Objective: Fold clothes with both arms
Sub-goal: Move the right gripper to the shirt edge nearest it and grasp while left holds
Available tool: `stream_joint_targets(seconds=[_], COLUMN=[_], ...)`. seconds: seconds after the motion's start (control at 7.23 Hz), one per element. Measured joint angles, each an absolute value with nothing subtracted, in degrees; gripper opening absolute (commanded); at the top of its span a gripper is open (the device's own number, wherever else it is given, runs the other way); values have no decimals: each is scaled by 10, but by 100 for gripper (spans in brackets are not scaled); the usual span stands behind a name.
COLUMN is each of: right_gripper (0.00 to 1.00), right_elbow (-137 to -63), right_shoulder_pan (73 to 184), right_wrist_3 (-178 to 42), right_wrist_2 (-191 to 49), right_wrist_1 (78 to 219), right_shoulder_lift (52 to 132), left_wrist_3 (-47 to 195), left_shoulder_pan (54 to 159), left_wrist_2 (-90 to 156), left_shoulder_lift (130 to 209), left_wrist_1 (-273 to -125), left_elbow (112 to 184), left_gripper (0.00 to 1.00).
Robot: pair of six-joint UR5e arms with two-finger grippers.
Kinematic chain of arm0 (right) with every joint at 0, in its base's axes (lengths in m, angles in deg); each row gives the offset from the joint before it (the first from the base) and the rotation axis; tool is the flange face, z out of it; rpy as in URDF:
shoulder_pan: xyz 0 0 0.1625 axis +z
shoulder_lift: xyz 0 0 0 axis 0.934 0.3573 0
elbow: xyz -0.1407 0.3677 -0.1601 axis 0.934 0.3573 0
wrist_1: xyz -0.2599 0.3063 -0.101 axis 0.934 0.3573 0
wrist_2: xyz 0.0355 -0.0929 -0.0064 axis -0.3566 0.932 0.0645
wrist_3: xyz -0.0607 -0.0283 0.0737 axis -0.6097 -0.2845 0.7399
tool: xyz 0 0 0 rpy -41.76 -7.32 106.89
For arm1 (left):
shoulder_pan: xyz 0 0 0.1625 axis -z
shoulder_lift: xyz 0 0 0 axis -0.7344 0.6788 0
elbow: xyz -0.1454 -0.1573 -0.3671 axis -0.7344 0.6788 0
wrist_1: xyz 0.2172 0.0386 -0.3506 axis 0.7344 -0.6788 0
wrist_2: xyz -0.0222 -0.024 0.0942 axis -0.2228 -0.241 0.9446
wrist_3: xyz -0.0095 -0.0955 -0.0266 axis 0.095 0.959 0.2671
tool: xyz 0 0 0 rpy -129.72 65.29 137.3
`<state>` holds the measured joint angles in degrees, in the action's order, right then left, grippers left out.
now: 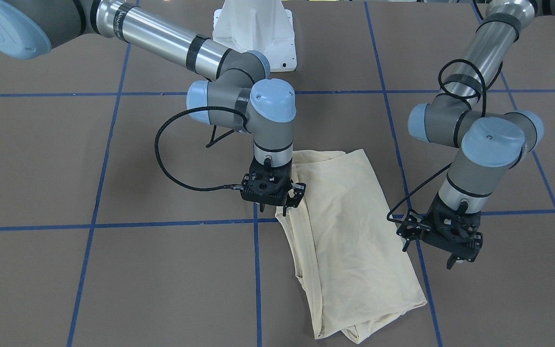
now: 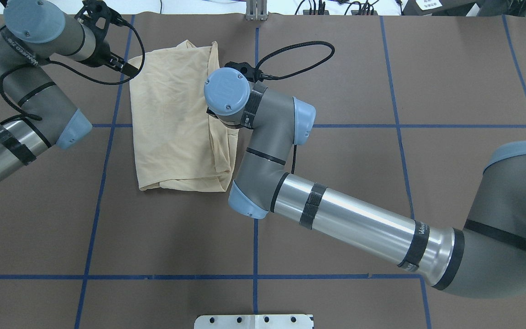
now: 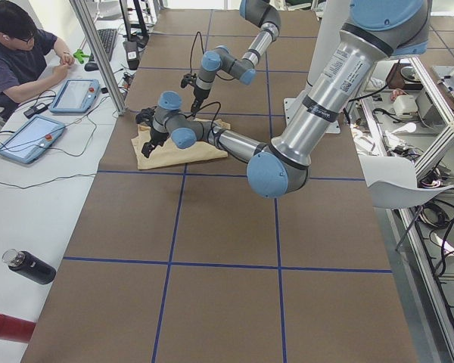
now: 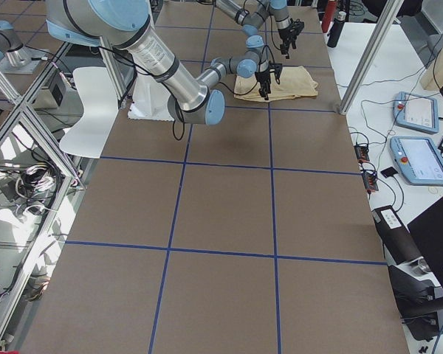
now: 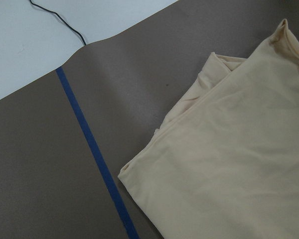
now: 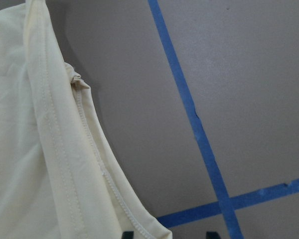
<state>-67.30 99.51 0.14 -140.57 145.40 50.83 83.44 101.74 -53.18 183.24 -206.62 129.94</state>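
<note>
The cream-yellow shirt (image 1: 350,231) lies folded into a long narrow stack on the brown table, its print hidden. It also shows in the overhead view (image 2: 176,119) and in both wrist views (image 5: 229,164) (image 6: 30,149). My right gripper (image 1: 291,201) is low at the shirt's long edge, jaws apart. Its fingertips (image 6: 127,234) straddle the stitched hem without pinching it. In the overhead view its wrist hides it. My left gripper (image 1: 429,253) is open and empty, just off the shirt's opposite long edge near the far corner (image 2: 123,66).
The white pedestal base (image 1: 253,29) stands behind the shirt. Blue tape lines (image 1: 162,224) grid the brown table. An operator (image 3: 15,53) sits at a side bench with tablets (image 3: 30,136), and bottles (image 3: 30,268) lie on it.
</note>
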Motion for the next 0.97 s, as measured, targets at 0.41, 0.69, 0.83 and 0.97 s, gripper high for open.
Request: stream_joint_targets(seconds=[0.41, 0.69, 0.83, 0.97], right_gripper=[52, 14, 0, 0], right_elbow=[-630, -621, -620, -619], right_shoulder_pan=[988, 982, 980, 979], right_wrist_3=[1, 1, 1, 0], right_wrist_2=[-1394, -1391, -1391, -1391], right_wrist_1=[1414, 1408, 1408, 1408], right_shoulder_lift=[497, 494, 494, 494], left_wrist_3=[834, 834, 834, 834], left_shoulder_pan=[1017, 1017, 1017, 1017], left_wrist_2=[-532, -532, -532, -531], left_shoulder_lift=[1828, 1823, 1823, 1823], left_wrist_1=[-2067, -2067, -2067, -2067], left_elbow=[1303, 1308, 1309, 1309], left_gripper=[100, 100, 100, 100])
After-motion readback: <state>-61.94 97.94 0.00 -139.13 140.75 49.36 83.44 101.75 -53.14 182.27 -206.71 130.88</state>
